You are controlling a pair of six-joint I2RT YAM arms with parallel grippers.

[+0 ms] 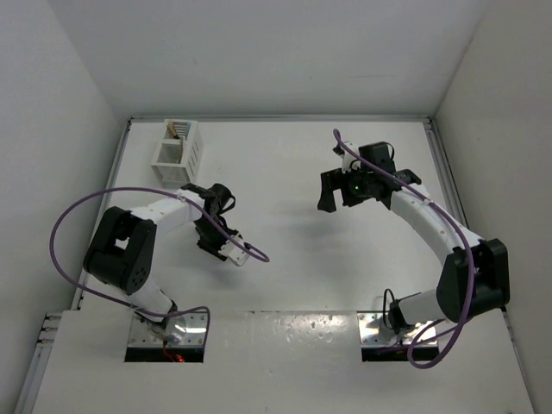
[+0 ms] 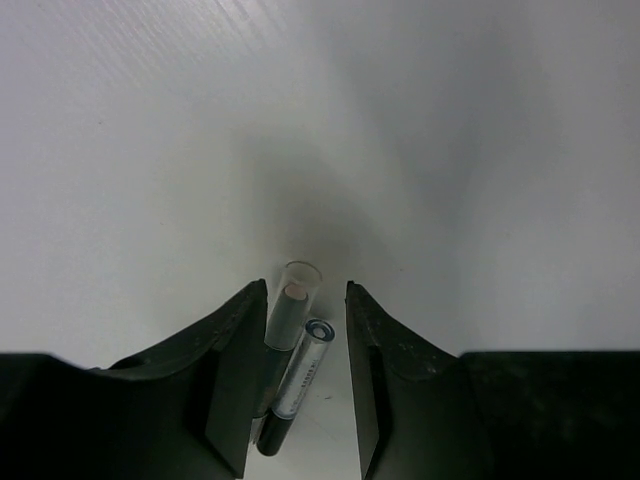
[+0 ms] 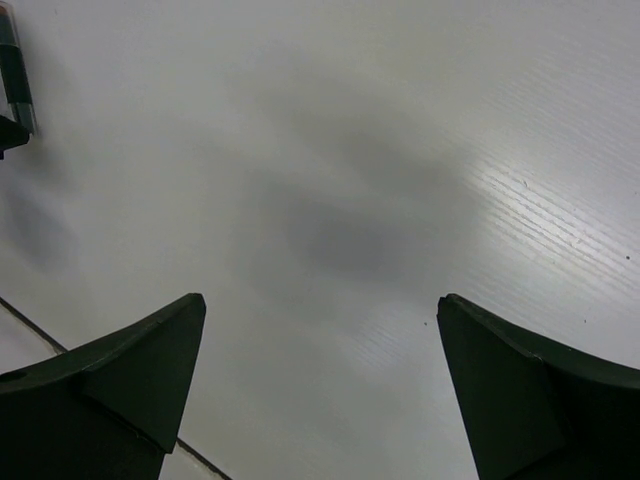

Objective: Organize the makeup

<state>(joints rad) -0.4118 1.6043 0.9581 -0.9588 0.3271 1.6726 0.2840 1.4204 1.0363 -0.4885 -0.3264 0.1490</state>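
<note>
Two makeup sticks lie side by side between my left gripper's (image 2: 305, 292) fingers. One has a clear cap over a pink tip (image 2: 292, 305) and rests against the left finger (image 2: 235, 345). The other has a blue-ringed end and a black base (image 2: 305, 365), with a gap between it and the right finger (image 2: 375, 350). The jaws stand partly apart, so this gripper (image 1: 231, 250) is open. My right gripper (image 1: 338, 200) hangs over bare table at mid right, jaws wide, with nothing between them (image 3: 320, 300). A dark stick in a clear case (image 3: 14, 70) shows at the right wrist view's top left edge.
A white slotted box (image 1: 191, 148) stands at the back left with tan sticks (image 1: 175, 129) upright in one compartment. A purple cable (image 1: 65, 220) loops out from the left arm. White walls enclose the table on three sides.
</note>
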